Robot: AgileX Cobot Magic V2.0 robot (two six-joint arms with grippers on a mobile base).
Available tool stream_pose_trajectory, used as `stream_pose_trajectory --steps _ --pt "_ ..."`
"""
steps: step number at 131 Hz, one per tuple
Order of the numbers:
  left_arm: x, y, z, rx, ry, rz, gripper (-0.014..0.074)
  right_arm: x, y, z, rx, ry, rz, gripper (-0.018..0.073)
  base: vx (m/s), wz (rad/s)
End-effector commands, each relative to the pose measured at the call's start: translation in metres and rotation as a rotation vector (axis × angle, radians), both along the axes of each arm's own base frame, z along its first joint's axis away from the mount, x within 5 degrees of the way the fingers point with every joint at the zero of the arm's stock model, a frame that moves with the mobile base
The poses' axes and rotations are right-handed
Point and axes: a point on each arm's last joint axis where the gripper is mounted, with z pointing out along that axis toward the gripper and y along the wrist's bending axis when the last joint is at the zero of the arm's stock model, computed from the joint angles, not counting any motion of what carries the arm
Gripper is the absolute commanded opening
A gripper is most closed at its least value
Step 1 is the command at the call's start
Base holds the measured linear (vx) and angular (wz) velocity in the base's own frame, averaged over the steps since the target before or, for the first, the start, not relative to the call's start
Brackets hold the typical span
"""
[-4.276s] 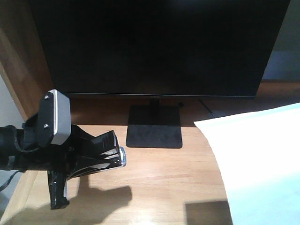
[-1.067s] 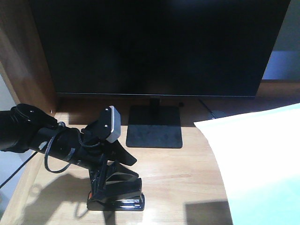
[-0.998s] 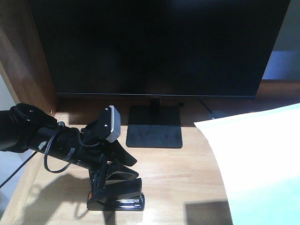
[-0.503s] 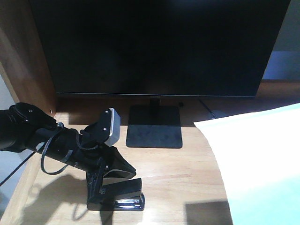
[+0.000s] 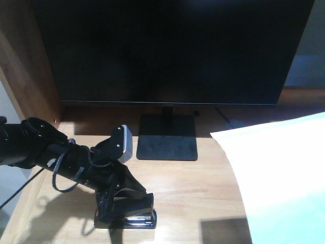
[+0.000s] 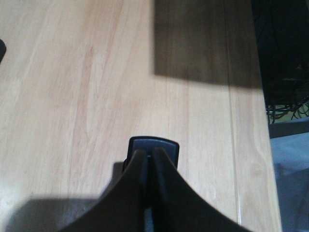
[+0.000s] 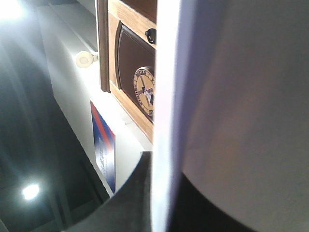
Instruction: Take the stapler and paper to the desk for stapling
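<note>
An office workstation: a wide dark monitor (image 5: pixel 172 51) is standing on its flat black base (image 5: pixel 167 137) at the back edge of a light wood-grain desk (image 5: pixel 203 188). A black stapler (image 5: pixel 129 211) is sitting near the front-left corner, and a white sheet of paper (image 5: pixel 284 173) is reaching in over the right edge. Tangled cables (image 6: pixel 285 108) are lying past an edge of the tabletop. In the right wrist view, a brown plaque (image 7: pixel 130 58) with a round, clock-like emblem (image 7: pixel 145 92) and a blue-and-white sign (image 7: pixel 103 145) are hanging on the wall while a ceiling light (image 7: pixel 30 192) is glowing.
</note>
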Motion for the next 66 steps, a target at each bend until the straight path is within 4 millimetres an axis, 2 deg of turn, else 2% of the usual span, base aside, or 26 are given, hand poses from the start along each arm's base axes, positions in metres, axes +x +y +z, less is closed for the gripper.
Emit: stream_pose_trajectory --steps 1,66 --pt "0.002 -0.0054 0.0159 -0.056 -0.017 0.017 -0.0008 -0.0032 -0.0007 0.0118 0.012 -0.068 -0.004 -0.0006 0.0 0.0" --pt "0.0017 -0.0064 0.0122 -0.063 0.007 0.01 -0.0006 -0.0032 -0.0007 0.0118 0.012 -0.068 -0.004 -0.0006 0.0 0.0"
